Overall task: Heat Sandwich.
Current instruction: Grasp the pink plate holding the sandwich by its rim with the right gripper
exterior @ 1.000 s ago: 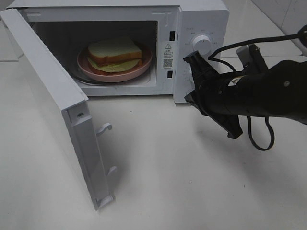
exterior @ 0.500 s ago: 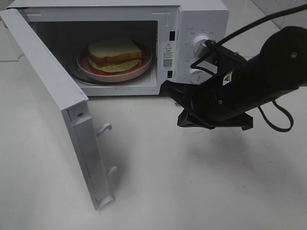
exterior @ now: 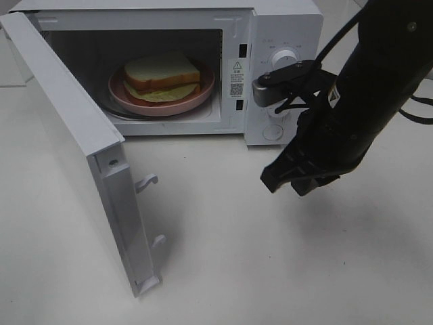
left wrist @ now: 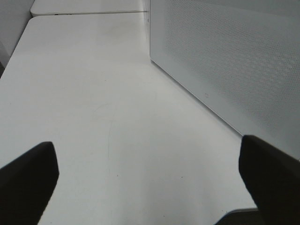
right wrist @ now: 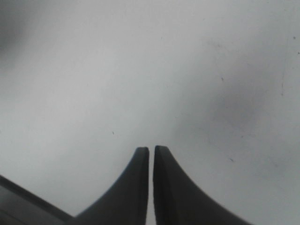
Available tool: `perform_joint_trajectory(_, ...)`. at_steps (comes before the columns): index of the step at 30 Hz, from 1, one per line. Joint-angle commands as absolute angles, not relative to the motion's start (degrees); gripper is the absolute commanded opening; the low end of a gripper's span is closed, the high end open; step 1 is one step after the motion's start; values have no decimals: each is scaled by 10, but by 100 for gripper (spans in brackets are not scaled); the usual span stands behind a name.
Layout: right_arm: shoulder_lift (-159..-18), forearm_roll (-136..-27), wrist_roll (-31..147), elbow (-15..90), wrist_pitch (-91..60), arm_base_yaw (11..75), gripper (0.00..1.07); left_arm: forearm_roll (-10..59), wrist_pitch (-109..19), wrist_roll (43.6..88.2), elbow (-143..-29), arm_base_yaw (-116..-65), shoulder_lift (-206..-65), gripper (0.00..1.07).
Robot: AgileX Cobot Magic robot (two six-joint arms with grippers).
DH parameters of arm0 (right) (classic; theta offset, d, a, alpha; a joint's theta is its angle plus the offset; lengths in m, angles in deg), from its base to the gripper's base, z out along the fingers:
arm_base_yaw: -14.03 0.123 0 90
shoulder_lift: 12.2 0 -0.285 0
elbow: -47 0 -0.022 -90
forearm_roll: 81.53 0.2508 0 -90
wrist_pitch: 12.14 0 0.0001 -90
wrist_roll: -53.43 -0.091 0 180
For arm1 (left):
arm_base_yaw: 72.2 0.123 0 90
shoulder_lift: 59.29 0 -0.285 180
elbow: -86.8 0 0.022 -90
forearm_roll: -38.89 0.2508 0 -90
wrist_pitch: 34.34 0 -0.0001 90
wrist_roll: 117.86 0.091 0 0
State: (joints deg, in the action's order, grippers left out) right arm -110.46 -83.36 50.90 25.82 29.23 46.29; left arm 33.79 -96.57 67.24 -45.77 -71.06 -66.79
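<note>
White tabletop (exterior: 284, 271) fills the scene, with a white microwave (exterior: 284, 27) standing at its far side. The microwave's door (exterior: 74, 128) is swung wide open and juts toward the viewer, with two latch hooks showing on its free edge. Inside the cavity sits a round pink plate (exterior: 200, 95). On the plate lies the sandwich (exterior: 161, 70), made of white sliced bread with a tan crust and a pale green-yellow filling showing at the edge. On the side of the cavity away from the door is the control panel. It has an upper dial (exterior: 283, 59) and a lower dial (exterior: 272, 133), the lower one partly hidden.

The black right arm (exterior: 369, 95) hangs in front of the control panel, angled down toward the tabletop, with a black cable looping off it. Its wrist camera looks at bare tabletop. There the right pincer (right wrist: 151, 150) has its two dark fingers drawn together, with only a hairline slit between them, and it grips nothing.

The left pincer (left wrist: 146, 143) appears only in its own wrist view. Its fingers are spread wide apart with nothing between them, above the tabletop. Beside it is a white dotted panel (left wrist: 229, 61) of the microwave, though it is not clear which face of the microwave this is.
</note>
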Motion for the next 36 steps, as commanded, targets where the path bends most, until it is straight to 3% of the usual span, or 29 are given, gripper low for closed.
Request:
perform_joint_trajectory(1, -1097, -839, 659, 271, 344, 462, 7, 337, -960, 672, -456, -712, -659, 98)
perform_joint_trajectory(12, -1097, -842, 1088, 304, 413, 462, 10, 337, -960, 672, -456, -712, -659, 98)
perform_joint_trajectory(18, -1097, -846, 1221, 304, 409, 462, 12, 337, -960, 672, -456, -712, -659, 98)
perform_joint_trajectory(23, -1097, -884, 1258, 304, 393, 462, 20, 337, -960, 672, -456, -712, -659, 98)
perform_joint_trajectory(29, -1097, -921, 1254, 304, 355, 462, 44, 337, -960, 672, -456, -712, -659, 98)
perform_joint_trajectory(31, -1097, -920, 1246, 304, 327, 462, 61, 337, -960, 672, -456, -712, -659, 98)
perform_joint_trajectory(33, -1097, -920, 1236, 304, 316, 462, 65, 337, -960, 672, -456, -712, -659, 98)
perform_joint_trajectory(36, -1097, -920, 1189, 304, 284, 462, 85, 337, -960, 672, -456, -712, -659, 98)
